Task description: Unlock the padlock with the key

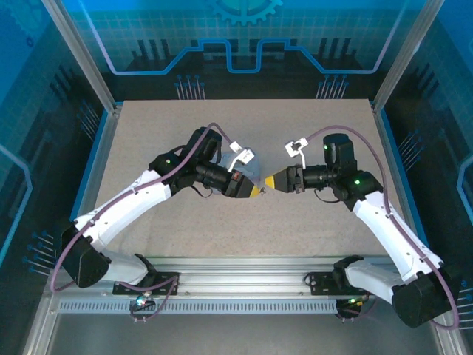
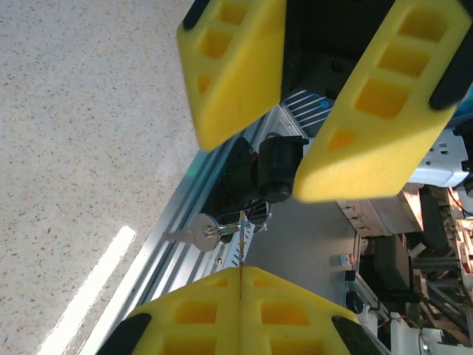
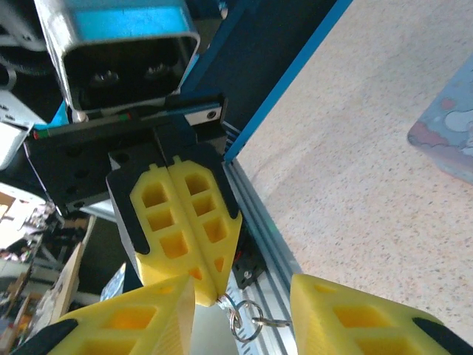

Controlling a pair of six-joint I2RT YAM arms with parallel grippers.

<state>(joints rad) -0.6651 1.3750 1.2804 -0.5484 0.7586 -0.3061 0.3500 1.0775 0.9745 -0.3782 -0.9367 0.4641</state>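
Held in the air over the middle of the table (image 1: 148,148), the key (image 2: 242,240) is a light, stiff, slick sliver. The left gripper (image 2: 241,272) is pressed together on it, and it would probably pivot unless pinched across its flat faces. The right gripper (image 1: 274,183) stands spread and empty, facing those fingertips. A loose ring (image 3: 240,319) with what looks like a second key (image 2: 198,234) dangles where it could snag, and a pale blue tin (image 3: 451,133) lies on the table nearby.

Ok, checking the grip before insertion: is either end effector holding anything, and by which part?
The left end effector is shut on the key, pinched across its flat faces at one end, with the ring dangling free. The right end effector is open, holding nothing.
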